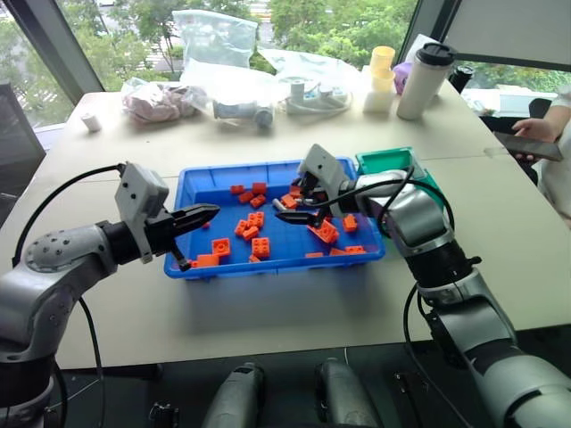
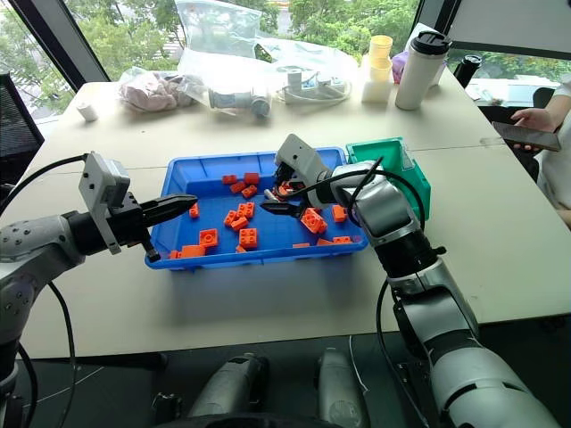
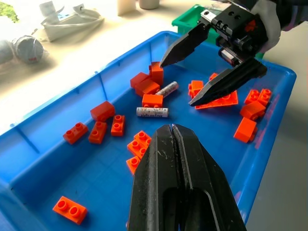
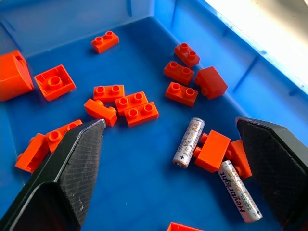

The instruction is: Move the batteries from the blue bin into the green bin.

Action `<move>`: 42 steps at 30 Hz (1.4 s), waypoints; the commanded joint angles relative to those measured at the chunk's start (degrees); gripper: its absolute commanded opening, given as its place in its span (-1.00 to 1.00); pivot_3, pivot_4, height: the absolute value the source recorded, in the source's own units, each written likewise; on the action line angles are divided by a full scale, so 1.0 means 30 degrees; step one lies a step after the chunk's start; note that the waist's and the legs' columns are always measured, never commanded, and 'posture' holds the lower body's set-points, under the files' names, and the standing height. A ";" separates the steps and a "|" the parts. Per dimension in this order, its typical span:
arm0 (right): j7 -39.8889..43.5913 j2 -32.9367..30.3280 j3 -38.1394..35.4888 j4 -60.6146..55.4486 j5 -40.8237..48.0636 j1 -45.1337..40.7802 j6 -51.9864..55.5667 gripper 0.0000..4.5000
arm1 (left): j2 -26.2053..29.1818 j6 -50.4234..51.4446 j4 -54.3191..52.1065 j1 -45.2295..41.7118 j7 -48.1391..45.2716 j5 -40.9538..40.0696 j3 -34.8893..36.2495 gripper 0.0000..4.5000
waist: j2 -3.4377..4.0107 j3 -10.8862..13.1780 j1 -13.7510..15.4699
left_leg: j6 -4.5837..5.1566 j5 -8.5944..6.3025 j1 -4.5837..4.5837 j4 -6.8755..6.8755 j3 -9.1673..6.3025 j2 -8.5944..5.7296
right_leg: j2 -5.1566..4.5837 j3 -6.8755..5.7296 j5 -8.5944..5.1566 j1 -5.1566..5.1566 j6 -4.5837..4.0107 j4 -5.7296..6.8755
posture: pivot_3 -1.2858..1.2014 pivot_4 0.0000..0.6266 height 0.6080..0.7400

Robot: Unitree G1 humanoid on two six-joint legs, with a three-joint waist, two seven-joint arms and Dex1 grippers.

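On the pale surface the blue bin holds scattered orange bricks and two batteries, with the green bin touching its right end. The right claw hangs wide open, empty, just above the batteries. The left claw is pressed closed, empty, over the bin's left end.
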 commanded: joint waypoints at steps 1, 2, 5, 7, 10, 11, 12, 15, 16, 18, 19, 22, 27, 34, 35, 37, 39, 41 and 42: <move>-0.0296 0.0423 0.0136 0.0480 -0.0069 -0.0143 -0.0353 0.98 | -0.0012 -0.0336 -0.0642 0.0150 0.0192 -0.0048 0.0573 -1.00 | 0.0000 0.0000 -0.0030 | -0.0008 0.0005 0.0001 -0.0003 0.0006 0.0003 | 0.0002 0.0006 0.0000 -0.0011 -0.0001 0.0007 | 0.03 -0.52 1.00; -0.0298 0.0464 0.0196 0.0570 -0.0065 -0.0125 -0.0417 0.98 | -0.0026 -0.0321 -0.0697 0.0194 0.0228 -0.0079 0.0605 -1.00 | 0.0000 0.0000 -0.0028 | -0.0008 0.0005 0.0001 -0.0010 0.0008 0.0003 | 0.0003 0.0008 0.0000 -0.0015 -0.0001 0.0008 | 0.03 -0.52 1.00; -0.0427 0.0833 0.0517 0.1369 -0.0188 -0.0118 -0.0717 0.98 | -0.0059 -0.0335 -0.0781 0.0332 0.0345 -0.0123 0.0653 -1.00 | -0.0002 -0.0001 0.0007 | -0.0004 0.0003 0.0000 -0.0007 0.0008 0.0005 | 0.0005 0.0009 0.0000 -0.0016 0.0000 0.0007 | 0.03 -0.52 1.00; -0.0447 0.1062 0.0620 0.1861 -0.0211 -0.0086 -0.0778 0.98 | -0.0066 -0.0328 -0.0868 0.0424 0.0414 -0.0184 0.0719 -1.00 | -0.0002 -0.0001 0.0012 | 0.0001 0.0000 0.0003 -0.0006 0.0008 0.0005 | 0.0006 0.0008 0.0000 -0.0009 0.0000 0.0005 | 0.03 -0.52 1.00; -0.0385 0.1270 0.0954 0.2763 -0.0444 -0.0012 -0.1230 0.98 | -0.0061 -0.0300 -0.0878 0.0419 0.0493 -0.0260 0.0801 -1.00 | -0.0002 -0.0001 0.0011 | 0.0000 0.0000 0.0002 -0.0005 0.0009 0.0004 | 0.0010 0.0008 0.0000 -0.0010 0.0000 0.0007 | 0.03 -0.52 1.00; -0.0380 0.1378 0.0979 0.3043 -0.0461 -0.0019 -0.1315 0.98 | -0.0061 -0.0279 -0.0877 0.0398 0.0518 -0.0295 0.0829 -1.00 | -0.0002 -0.0001 0.0014 | 0.0001 0.0000 0.0002 -0.0004 0.0009 0.0003 | 0.0012 0.0008 0.0000 -0.0009 0.0000 0.0007 | 0.03 -0.52 1.00; -0.0371 0.1491 0.1107 0.3472 -0.0565 -0.0015 -0.1514 0.98 | -0.0053 -0.0269 -0.0887 0.0384 0.0546 -0.0292 0.0832 -1.00 | -0.0003 -0.0002 0.0020 | 0.0000 0.0000 0.0002 -0.0004 0.0009 0.0002 | 0.0012 0.0008 0.0000 -0.0009 0.0000 0.0006 | 0.03 -0.52 1.00; -0.0550 0.1823 0.1335 0.4765 -0.0954 -0.0169 -0.2174 0.98 | -0.0041 -0.0275 -0.0916 0.0379 0.0594 -0.0280 0.0847 -1.00 | -0.0003 -0.0002 0.0008 | 0.0000 0.0000 0.0002 -0.0003 0.0010 0.0002 | 0.0020 0.0007 0.0000 -0.0008 0.0000 0.0007 | 0.03 -0.52 1.00; -0.0617 0.1925 0.1331 0.5167 -0.1074 -0.0287 -0.2406 0.98 | -0.0035 -0.0266 -0.0931 0.0383 0.0603 -0.0292 0.0855 -1.00 | -0.0003 -0.0002 0.0007 | 0.0000 0.0000 0.0002 -0.0004 0.0010 0.0002 | 0.0021 0.0007 0.0000 -0.0008 0.0000 0.0007 | 0.03 -0.52 1.00; -0.0749 0.2146 0.1260 0.5947 -0.1279 -0.0522 -0.2871 0.98 | -0.0021 -0.0239 -0.0969 0.0393 0.0651 -0.0319 0.0877 -1.00 | -0.0003 -0.0003 -0.0027 | -0.0005 0.0003 0.0006 -0.0005 0.0012 0.0003 | 0.0021 0.0008 0.0000 -0.0008 0.0000 0.0010 | 0.03 -0.52 1.00; -0.0806 0.2284 0.1192 0.6367 -0.1354 -0.0668 -0.3069 0.98 | -0.0008 -0.0232 -0.0991 0.0409 0.0668 -0.0334 0.0884 -1.00 | -0.0003 -0.0003 -0.0026 | -0.0004 0.0002 0.0006 -0.0006 0.0012 0.0005 | 0.0021 0.0009 0.0000 -0.0009 0.0000 0.0011 | 0.03 -0.52 1.00; -0.1291 0.2940 0.0821 0.7973 -0.1426 -0.1297 -0.3515 0.98 | -0.0006 -0.0254 -0.0970 0.0361 0.0765 -0.0326 0.0787 -1.00 | -0.0004 -0.0003 -0.0031 | -0.0005 0.0003 0.0010 -0.0007 0.0010 0.0005 | 0.0028 0.0008 0.0000 -0.0008 0.0000 0.0015 | 0.03 -0.52 1.00; -0.2012 0.4079 0.0499 0.9494 -0.1684 -0.2195 -0.3299 0.98 | -0.0017 -0.0312 -0.0960 0.0330 0.0837 -0.0283 0.0683 -1.00 | -0.0003 -0.0004 -0.0023 | -0.0011 0.0006 0.0013 -0.0008 0.0009 0.0005 | 0.0032 0.0009 0.0000 -0.0008 -0.0001 0.0020 | 0.03 -0.52 1.00; -0.4060 0.4909 0.0730 1.0363 -0.3009 -0.2325 -0.3920 0.81 | -0.0046 -0.0330 -0.1019 0.0365 0.0902 -0.0206 0.0578 -1.00 | 0.0000 -0.0008 -0.0024 | -0.0012 0.0007 0.0014 -0.0006 0.0008 0.0003 | 0.0031 0.0008 0.0000 -0.0007 -0.0001 0.0022 | 0.03 -0.52 1.00; -0.4164 0.4972 0.0687 1.0458 -0.3067 -0.2330 -0.4024 0.75 | -0.0042 -0.0335 -0.1013 0.0356 0.0898 -0.0200 0.0573 -1.00 | -0.0001 -0.0009 -0.0023 | -0.0012 0.0007 0.0014 -0.0005 0.0008 0.0003 | 0.0032 0.0008 0.0000 -0.0007 -0.0001 0.0022 | 0.03 -0.52 1.00; -0.4224 0.5063 0.0586 1.0557 -0.3095 -0.2361 -0.4138 0.38 | -0.0030 -0.0334 -0.1012 0.0348 0.0894 -0.0190 0.0564 -1.00 | 0.0000 -0.0009 -0.0028 | -0.0014 0.0008 0.0014 -0.0004 0.0009 0.0002 | 0.0035 0.0009 0.0000 -0.0006 -0.0001 0.0021 | 0.03 -0.52 1.00; -0.4176 0.5036 0.0669 1.0578 -0.3227 -0.2384 -0.4291 -0.12 | -0.0015 -0.0342 -0.1020 0.0354 0.0882 -0.0171 0.0556 -1.00 | 0.0001 -0.0010 -0.0029 | -0.0013 0.0007 0.0014 -0.0005 0.0008 0.0002 | 0.0036 0.0008 0.0000 -0.0006 -0.0001 0.0022 | 0.03 -0.52 1.00; -0.4173 0.4967 0.0777 1.0598 -0.3414 -0.2430 -0.4441 -0.48 | 0.0017 -0.0378 -0.0938 0.0298 0.0827 -0.0131 0.0538 -1.00 | 0.0001 -0.0010 -0.0026 | -0.0013 0.0008 0.0014 -0.0005 0.0008 0.0002 | 0.0037 0.0008 0.0000 -0.0006 -0.0001 0.0022 | 0.03 -0.52 1.00; -0.4053 0.4854 0.0835 1.0436 -0.3495 -0.2402 -0.4429 -0.70 | 0.0015 -0.0385 -0.0914 0.0253 0.0820 -0.0129 0.0525 -1.00 | 0.0000 -0.0010 -0.0026 | -0.0012 0.0007 0.0014 -0.0004 0.0008 0.0002 | 0.0038 0.0008 0.0000 -0.0005 -0.0001 0.0021 | 0.03 -0.52 1.00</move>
